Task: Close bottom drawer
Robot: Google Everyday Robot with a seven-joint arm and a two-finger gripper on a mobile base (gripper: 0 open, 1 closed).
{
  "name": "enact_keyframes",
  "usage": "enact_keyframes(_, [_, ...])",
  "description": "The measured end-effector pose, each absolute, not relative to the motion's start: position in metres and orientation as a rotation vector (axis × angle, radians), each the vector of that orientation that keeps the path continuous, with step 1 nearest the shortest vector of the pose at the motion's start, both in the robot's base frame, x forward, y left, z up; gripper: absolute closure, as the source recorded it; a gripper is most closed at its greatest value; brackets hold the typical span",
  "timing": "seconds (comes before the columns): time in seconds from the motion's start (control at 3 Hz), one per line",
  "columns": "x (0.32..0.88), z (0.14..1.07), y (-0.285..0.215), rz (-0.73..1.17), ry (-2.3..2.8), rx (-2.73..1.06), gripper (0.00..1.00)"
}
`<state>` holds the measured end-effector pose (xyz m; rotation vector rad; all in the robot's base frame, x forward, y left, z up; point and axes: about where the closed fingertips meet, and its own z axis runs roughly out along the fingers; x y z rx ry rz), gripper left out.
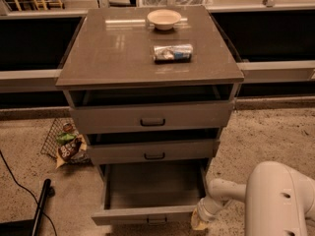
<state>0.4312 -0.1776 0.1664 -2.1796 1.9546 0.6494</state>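
Observation:
The bottom drawer [147, 214] of the grey cabinet is pulled far out, its empty inside showing. Its thin front panel sits near the lower edge of the view with a small dark handle [156, 221]. My gripper [201, 218] is low at the drawer's front right corner, right beside the front panel. The white arm [283, 200] comes in from the lower right. The middle drawer [153, 151] and top drawer [151, 117] stand slightly out.
On the cabinet top [113, 48] lie a can on its side [172, 52] and a small bowl [164, 18]. A wire basket with packets [66, 142] sits on the floor at the left. A black cable and pole [40, 208] lie at the lower left.

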Motion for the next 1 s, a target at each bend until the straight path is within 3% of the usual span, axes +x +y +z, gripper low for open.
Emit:
enact_keyframes(0.33, [0.4312,0.1664,-0.1776,0.649,1.955,-2.180,0.11])
enact_keyframes(0.67, [0.4312,0.1664,-0.1776,0.650,1.955,-2.180,0.00])
enact_keyframes(1.0, [0.4305,0.1653,-0.1768,0.657,1.946,-2.169,0.00])
